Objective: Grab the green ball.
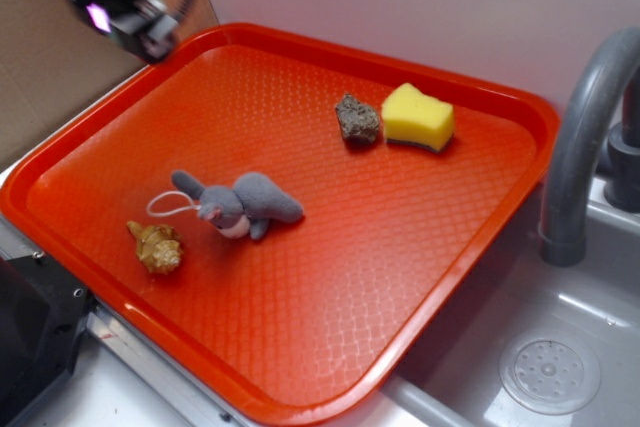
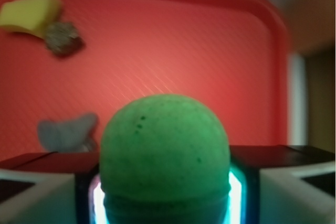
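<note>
The green ball (image 2: 164, 156) fills the lower middle of the wrist view, held between my two fingers (image 2: 50, 187), which press on its left and right sides. My gripper (image 2: 164, 192) is shut on it and holds it well above the red tray (image 2: 210, 51). In the exterior view my gripper (image 1: 130, 9) is at the top left, high over the tray's far left corner (image 1: 180, 57); the ball is hidden there by the gripper body.
On the tray lie a brown rock (image 1: 357, 119), a yellow sponge block (image 1: 417, 118), a grey plush toy (image 1: 240, 204) and a tan shell (image 1: 156, 247). A grey faucet (image 1: 580, 137) and sink (image 1: 550, 372) stand at the right.
</note>
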Tool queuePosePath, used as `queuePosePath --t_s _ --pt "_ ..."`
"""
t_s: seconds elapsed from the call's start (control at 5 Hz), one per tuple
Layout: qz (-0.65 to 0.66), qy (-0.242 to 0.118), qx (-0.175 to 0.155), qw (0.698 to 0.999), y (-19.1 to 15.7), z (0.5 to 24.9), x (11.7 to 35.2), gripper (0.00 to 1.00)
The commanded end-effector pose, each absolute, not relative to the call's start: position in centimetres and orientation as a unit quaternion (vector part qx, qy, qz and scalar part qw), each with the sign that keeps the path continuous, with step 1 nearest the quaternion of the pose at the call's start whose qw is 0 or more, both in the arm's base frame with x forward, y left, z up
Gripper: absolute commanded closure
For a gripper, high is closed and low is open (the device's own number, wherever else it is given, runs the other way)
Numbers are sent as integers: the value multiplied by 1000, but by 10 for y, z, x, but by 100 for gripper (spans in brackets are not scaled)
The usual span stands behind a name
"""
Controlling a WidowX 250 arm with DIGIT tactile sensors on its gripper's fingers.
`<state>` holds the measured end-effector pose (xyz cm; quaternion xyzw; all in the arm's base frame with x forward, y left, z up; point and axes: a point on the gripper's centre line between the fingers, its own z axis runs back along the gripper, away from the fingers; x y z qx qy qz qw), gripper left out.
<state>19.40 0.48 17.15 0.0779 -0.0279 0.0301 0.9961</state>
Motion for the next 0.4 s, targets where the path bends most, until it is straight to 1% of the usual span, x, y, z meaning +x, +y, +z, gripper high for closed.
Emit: queuePosePath --t_s 0.0,0.2 --pt "202 -6 52 978 17 198 174 100" --pt "204 -23 66 977 20 190 178 100"
